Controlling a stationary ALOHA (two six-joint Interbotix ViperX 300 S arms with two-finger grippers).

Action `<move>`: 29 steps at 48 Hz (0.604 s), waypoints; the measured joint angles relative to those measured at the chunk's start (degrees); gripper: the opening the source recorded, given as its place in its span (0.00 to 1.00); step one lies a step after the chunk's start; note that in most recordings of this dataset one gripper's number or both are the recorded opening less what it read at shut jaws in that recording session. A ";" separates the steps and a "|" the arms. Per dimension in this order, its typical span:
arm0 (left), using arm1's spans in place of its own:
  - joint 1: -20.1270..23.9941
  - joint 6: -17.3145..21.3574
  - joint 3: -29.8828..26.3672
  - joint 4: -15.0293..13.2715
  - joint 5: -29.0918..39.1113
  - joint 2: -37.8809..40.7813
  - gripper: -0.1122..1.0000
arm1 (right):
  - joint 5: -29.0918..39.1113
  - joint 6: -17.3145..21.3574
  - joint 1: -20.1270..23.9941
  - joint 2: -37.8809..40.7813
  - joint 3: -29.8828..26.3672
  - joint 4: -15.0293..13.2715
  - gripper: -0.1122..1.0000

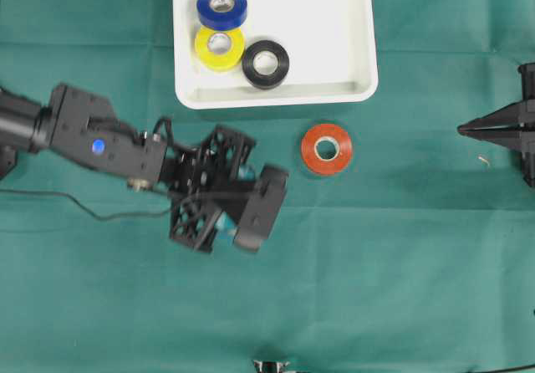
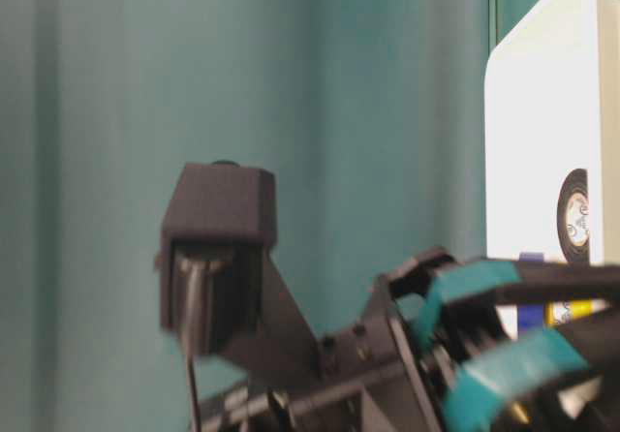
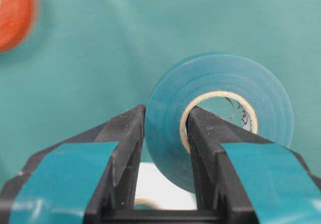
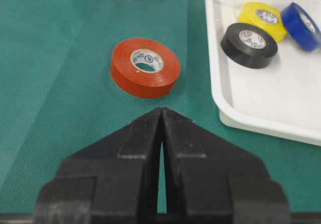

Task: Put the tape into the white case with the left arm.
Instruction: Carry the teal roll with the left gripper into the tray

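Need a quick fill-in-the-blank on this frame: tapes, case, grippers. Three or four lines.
1. The left gripper is shut on the ____ tape, one finger through its core.
2. The white case holds ____ rolls.
3. The tapes lying on the cloth outside the case are ____.
4. The right gripper is ____ and holds nothing.

Missing words: teal; three; red and white; shut

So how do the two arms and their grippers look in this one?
The left arm is black, with a blue light on its housing, a thin dark cable trailing over the cloth, and lattice-cut plates near the wrist. The left gripper has two black pointed fingers bearing teal bands. The right gripper is all black, with plain pointed fingers and no bands.
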 measured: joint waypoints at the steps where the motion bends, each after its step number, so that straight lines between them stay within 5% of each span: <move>1: 0.97 0.09 0.00 0.00 -0.09 -0.09 0.32 | -0.09 -0.09 0.00 -0.09 0.00 0.00 0.02; 29: 20.39 1.93 -0.70 0.09 -5.54 -0.09 0.32 | 0.00 0.00 0.00 0.00 0.00 0.00 0.02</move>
